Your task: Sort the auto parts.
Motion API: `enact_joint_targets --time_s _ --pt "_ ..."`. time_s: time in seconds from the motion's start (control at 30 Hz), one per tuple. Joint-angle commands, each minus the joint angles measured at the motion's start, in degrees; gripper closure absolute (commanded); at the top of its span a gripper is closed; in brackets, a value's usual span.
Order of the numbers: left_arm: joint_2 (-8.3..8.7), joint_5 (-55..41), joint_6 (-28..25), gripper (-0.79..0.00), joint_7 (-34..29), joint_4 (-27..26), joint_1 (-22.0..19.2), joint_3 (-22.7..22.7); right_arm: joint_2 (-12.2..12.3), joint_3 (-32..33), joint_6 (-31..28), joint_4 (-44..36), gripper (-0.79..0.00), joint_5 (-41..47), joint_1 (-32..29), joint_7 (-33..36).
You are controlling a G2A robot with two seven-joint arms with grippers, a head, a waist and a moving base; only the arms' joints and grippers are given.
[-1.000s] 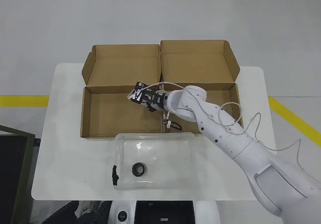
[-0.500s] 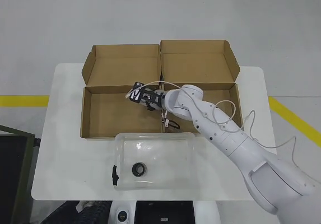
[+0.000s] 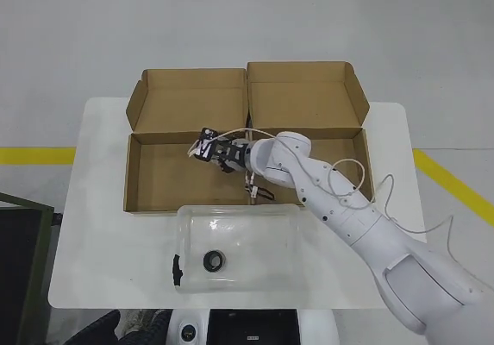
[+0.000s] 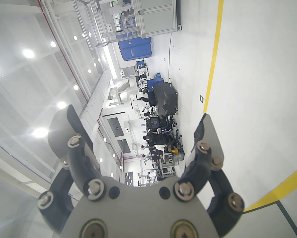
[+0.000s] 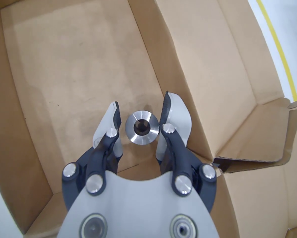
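— Auto part first: that shiny silver metal collar (image 5: 141,127) with the bevelled face and dark centre hole. Why is it hanging over a box rather than lying in one?

— By my reading it's mid-delivery. The right gripper (image 5: 141,103) has its two fingers opening at the collar's sides, releasing it. It lets the collar go above the bare floor of the left brown cardboard box (image 3: 131,177), near the rear corner next to the right brown cardboard box (image 3: 365,151).

— So the part is off the cardboard?

— It appears so. The wrist view looks straight down the bore, with the floor below it. Whether both pads are clear of it yet I can't tell, because only one side shows a plain gap.

— And why that box?

— Probably it's the one meant for metal pieces. The clear plastic tub (image 3: 186,226) at the front of the white table (image 3: 100,250) holds a black rubber-looking ring (image 3: 215,260). A small black strip (image 3: 177,269) sits at its side wall, though I can't tell if it's inside or outside. Both are likely waiting to be sorted.

— The other arm?

— The left gripper (image 4: 138,112) is spread wide and empty, pointing out across the room, away from the table. I'd guess that's so the arms don't cross.
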Motion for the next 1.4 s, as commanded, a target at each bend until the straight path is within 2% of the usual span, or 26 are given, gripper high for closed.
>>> enact_joint_targets --time_s 0.0,0.33,0.8,1.07,1.37 --pt "0.00 0.0 0.0 -0.785 0.0 0.0 0.0 0.0 0.5 0.8 -0.1 -3.1 -0.302 -1.5 -1.0 0.7" --pt "0.00 0.0 0.0 -0.785 0.0 0.0 0.0 0.0 3.5 5.9 -4.1 -19.4 -0.296 -4.9 -8.4 4.1" --pt "0.00 0.0 0.0 -0.785 0.0 0.0 0.0 0.0 7.6 10.6 -14.3 -39.1 -0.292 -5.5 -24.2 8.2" --pt "0.00 0.0 0.0 -0.785 0.0 0.0 0.0 0.0 9.5 11.6 -17.8 -46.3 -0.292 -7.3 -32.4 8.2" --pt "0.00 0.0 0.0 -0.785 0.0 0.0 0.0 0.0 11.0 12.5 -19.4 -48.3 -0.296 -10.1 -37.3 6.8"
